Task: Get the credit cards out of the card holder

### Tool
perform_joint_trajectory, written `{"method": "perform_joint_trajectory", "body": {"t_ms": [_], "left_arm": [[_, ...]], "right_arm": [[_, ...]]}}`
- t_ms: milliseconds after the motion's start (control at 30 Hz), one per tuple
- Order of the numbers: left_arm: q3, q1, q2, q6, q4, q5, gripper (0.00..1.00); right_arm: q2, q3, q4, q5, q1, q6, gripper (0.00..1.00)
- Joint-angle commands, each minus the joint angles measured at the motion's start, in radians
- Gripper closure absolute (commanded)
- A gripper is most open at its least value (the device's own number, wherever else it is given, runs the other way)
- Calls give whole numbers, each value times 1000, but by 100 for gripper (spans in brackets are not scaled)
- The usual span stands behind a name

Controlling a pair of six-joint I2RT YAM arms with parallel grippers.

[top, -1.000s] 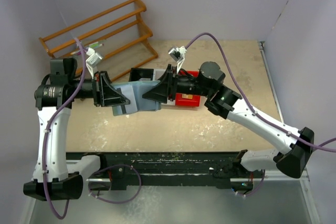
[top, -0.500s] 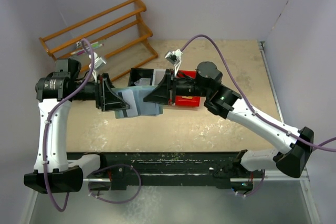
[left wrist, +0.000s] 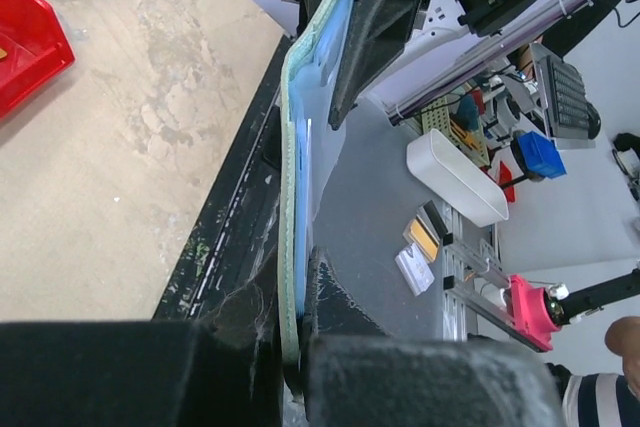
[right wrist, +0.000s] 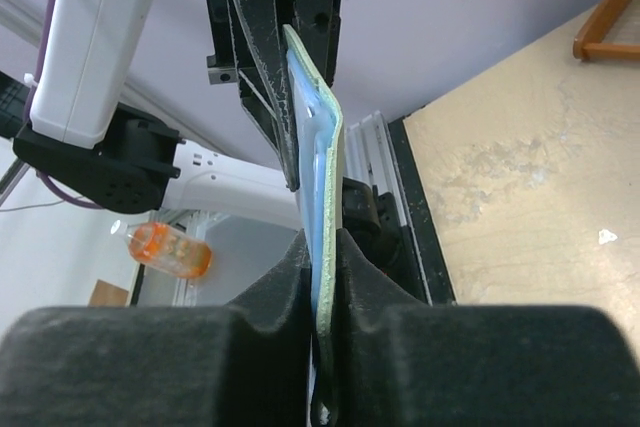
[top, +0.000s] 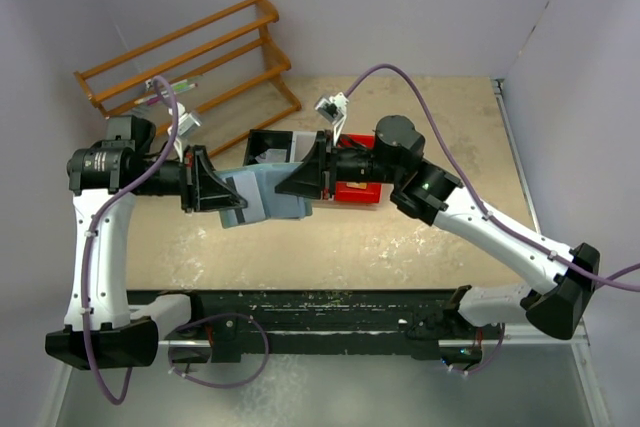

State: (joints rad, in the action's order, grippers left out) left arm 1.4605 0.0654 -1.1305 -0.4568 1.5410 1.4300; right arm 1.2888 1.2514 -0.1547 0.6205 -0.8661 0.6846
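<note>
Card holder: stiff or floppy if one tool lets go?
Probably bendy, not limp: the card holder curves along its edge between the left tool and right tool, without drooping. Likely light: two thin edge pinches carry it.

Grey-green card holder (top: pixel 262 197), spread open, pale blue inside, clamped at both ends

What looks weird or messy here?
The card holder is stretched open between the left gripper and right gripper, each pinching one end. Behind them, the wooden rack sits skewed in the far left corner. Nothing looks spilled.
</note>
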Motion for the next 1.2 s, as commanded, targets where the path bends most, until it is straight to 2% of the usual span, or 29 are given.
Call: {"method": "perform_joint_trajectory", "body": {"t_ms": [0, 133, 267, 367, 400, 567, 767, 967, 1167], "left_arm": [[18, 8, -9, -11, -14, -17, 100], [4, 8, 2, 50, -75, -65, 100], [-27, 8, 25, 185, -199, -187, 100], [-61, 8, 35, 261, -303, -381, 100], [-71, 9, 35, 284, -324, -429, 100], [-68, 10, 0, 301, -340, -486, 100], [-55, 14, -9, 318, -358, -428, 100], [-15, 17, -27, 316, -339, -392, 100], [0, 25, -43, 299, -309, -358, 100]], "right_arm": [[-13, 39, -24, 7, 23, -17, 75], [2, 57, 17, 9, 76, -8, 51], [-55, 71, 89, -53, 158, -25, 40], [-96, 97, 135, -206, 158, -104, 41], [-100, 100, 136, -208, 154, -111, 40], [-47, 76, 68, -172, 90, -82, 40], [68, 71, -98, -36, 59, 29, 41], [166, 57, -264, 118, 63, 183, 49], [181, 64, -261, 101, 67, 190, 56]]}}
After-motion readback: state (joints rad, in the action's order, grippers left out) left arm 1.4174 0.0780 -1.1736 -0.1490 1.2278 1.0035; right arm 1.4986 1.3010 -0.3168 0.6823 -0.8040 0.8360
